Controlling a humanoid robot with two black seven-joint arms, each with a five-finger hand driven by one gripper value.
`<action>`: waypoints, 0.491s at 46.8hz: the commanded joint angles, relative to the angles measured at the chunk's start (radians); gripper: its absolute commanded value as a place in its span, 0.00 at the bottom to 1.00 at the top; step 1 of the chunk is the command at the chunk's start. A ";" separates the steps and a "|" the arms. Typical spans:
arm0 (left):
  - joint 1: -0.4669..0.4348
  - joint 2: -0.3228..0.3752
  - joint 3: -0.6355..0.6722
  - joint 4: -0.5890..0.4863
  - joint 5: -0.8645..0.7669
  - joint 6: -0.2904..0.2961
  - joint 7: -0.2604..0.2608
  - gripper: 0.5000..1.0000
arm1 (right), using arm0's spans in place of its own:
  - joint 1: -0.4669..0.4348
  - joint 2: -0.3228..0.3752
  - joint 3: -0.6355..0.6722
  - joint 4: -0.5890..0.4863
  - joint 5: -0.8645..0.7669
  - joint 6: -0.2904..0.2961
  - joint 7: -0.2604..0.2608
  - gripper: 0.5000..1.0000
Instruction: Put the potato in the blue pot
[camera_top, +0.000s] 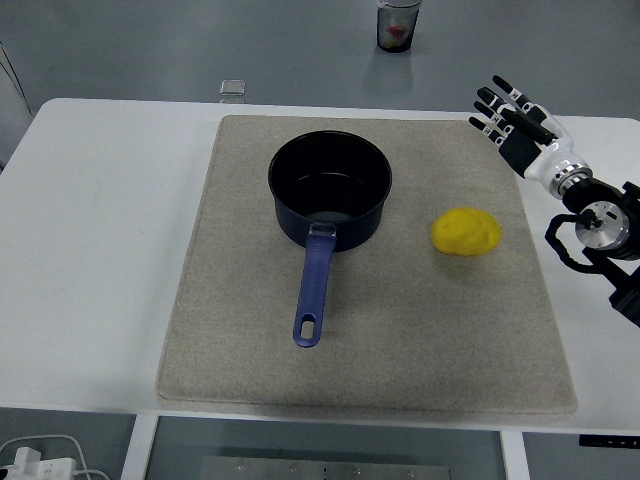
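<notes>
The robot's right hand (512, 118) reached in from the right edge of the view, its black and white fingers (492, 98) spread and extended, holding nothing. It hovered over the far right corner of a beige mat (250, 350), apart from everything on it.

Nearer the robot than the hand, and a little to its left, a yellow potato (466, 232) lay on the mat, well clear of the fingertips. Farther left of the hand stood the blue pot (330, 187), upright and open, its dark inside holding nothing that could be seen. The pot's blue handle (313, 292) pointed toward the table's near edge and stuck out above the mat. The potato sat just to the right of the pot, not touching it.

The mat covered most of a white table (100, 250). Beyond the hand, past the table's far edge and to its left, stood a clear cup (398, 24) with something reddish inside. Much farther left along the far edge sat a small clear object (232, 89), too small to identify.
</notes>
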 joint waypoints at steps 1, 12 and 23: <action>0.000 0.000 0.001 0.000 0.002 0.000 0.000 0.99 | 0.000 0.001 -0.001 0.000 0.000 0.000 0.000 0.86; 0.000 0.000 -0.002 0.006 0.000 0.002 0.000 0.99 | 0.001 -0.005 -0.005 0.002 -0.009 0.004 -0.001 0.86; -0.012 0.000 -0.002 0.007 0.000 0.002 0.000 0.99 | 0.003 -0.007 -0.004 0.003 -0.026 0.004 0.000 0.86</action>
